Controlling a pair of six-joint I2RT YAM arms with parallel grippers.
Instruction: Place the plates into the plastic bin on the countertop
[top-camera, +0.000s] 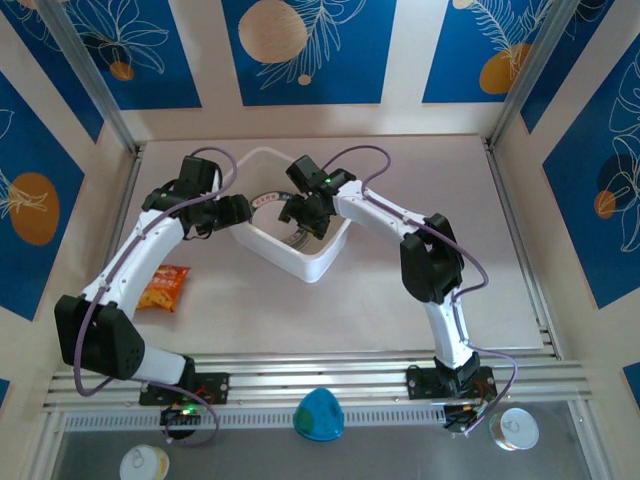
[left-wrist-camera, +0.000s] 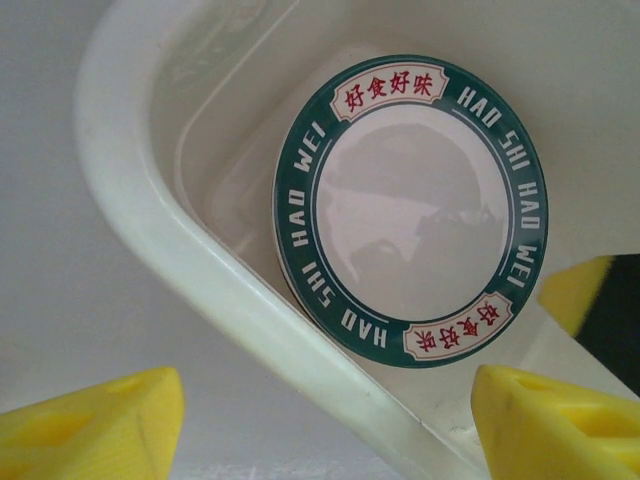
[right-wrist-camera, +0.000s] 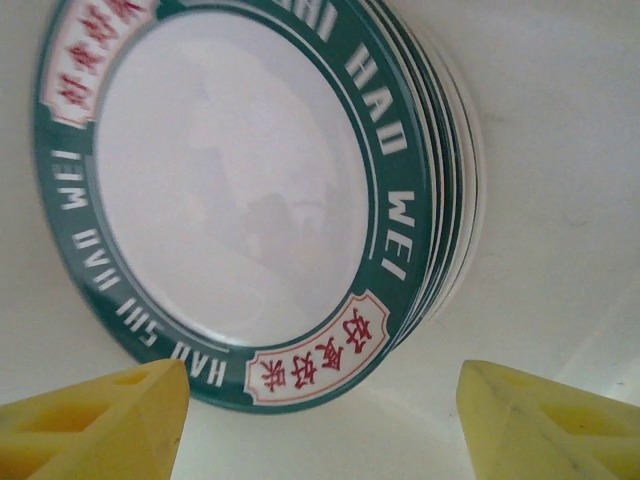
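Robot lab test cell. Beige countertop (top-camera: 420, 190) boxed in by blue-and-cream panel walls (top-camera: 310, 50) on aluminium posts (top-camera: 85, 70). Rails (top-camera: 320, 378) run along the near edge, with left arm (top-camera: 130, 265) and right arm (top-camera: 430, 265) bolted there. Purple cables (top-camera: 500, 372) exposed.

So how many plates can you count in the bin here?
4 at least: the plates sit in one stack inside the plastic bin. Below the top one only rim edges show, so more may be hidden.
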